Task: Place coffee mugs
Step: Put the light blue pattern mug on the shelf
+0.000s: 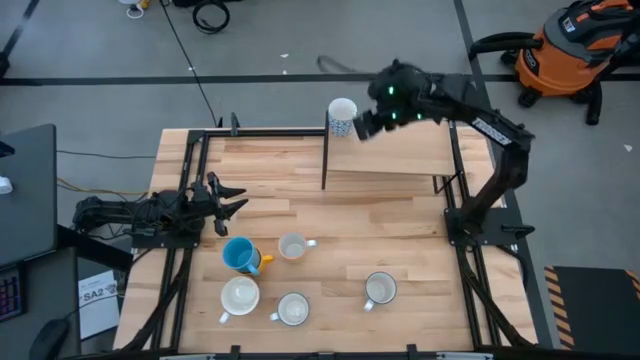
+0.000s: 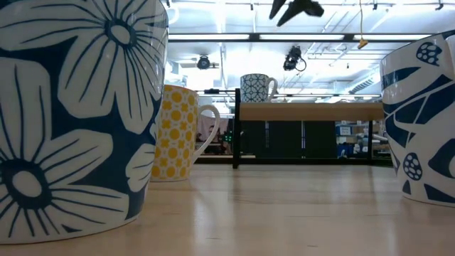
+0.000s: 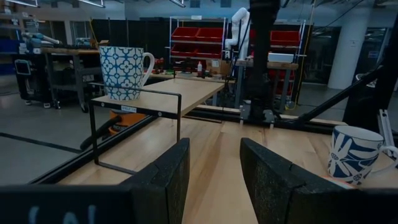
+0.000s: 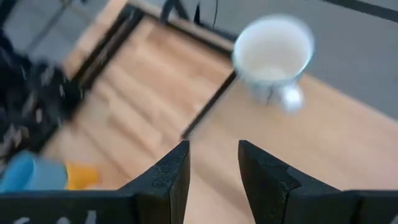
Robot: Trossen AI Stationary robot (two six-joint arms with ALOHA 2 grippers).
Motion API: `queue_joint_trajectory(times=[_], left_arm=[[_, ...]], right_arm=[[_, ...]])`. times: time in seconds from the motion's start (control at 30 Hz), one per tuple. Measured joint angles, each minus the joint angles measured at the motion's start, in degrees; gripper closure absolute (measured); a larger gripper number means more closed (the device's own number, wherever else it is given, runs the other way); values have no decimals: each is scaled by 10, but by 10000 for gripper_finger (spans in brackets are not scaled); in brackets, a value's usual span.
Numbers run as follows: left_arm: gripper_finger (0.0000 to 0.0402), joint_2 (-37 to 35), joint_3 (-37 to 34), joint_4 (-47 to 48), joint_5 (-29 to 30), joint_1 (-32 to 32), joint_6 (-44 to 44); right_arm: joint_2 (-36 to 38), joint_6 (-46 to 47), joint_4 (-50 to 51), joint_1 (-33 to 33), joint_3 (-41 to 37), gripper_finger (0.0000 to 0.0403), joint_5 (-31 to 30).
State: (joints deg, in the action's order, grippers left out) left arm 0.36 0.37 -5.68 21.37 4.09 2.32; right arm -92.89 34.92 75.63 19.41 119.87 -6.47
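A blue-and-white patterned mug point(image 1: 342, 117) stands upright on the far left corner of the raised wooden shelf point(image 1: 400, 152); it also shows in the low view as mug point(image 2: 256, 87) and in the left wrist view as mug point(image 3: 124, 71). My right gripper point(image 1: 362, 126) hovers open just right of it and above the shelf, with the mug point(image 4: 273, 56) ahead of its fingers and apart from them. Several mugs stand on the table's near half: a bright blue one point(image 1: 240, 255) and white ones point(image 1: 292, 246), point(image 1: 380, 289). My left gripper point(image 1: 232, 198) waits open at the table's left.
The shelf stands on thin black metal legs point(image 3: 93, 134) over the table's far right part. In the low view a flower-patterned mug point(image 2: 71, 114), a yellow-patterned mug point(image 2: 178, 131) and a blue leaf-patterned mug point(image 2: 423, 121) stand close to the near edge. Bare wood lies mid-table.
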Motion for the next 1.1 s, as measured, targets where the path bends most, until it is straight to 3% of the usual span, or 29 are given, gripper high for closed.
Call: queue_joint_trajectory(times=[0.3, 0.53, 0.93, 1.1], left_arm=[[253, 0, 0, 0, 0, 0, 0], [253, 0, 0, 0, 0, 0, 1], [253, 0, 0, -1, 0, 0, 1], [253, 0, 0, -1, 0, 0, 1]], right_arm=[[-9, 35, 107, -177, 0, 261, -40], [-14, 115, 131, -302, -26, 261, -114], [-14, 240, 102, -433, -191, 260, -112], [-14, 239, 45, -457, -275, 261, -68]])
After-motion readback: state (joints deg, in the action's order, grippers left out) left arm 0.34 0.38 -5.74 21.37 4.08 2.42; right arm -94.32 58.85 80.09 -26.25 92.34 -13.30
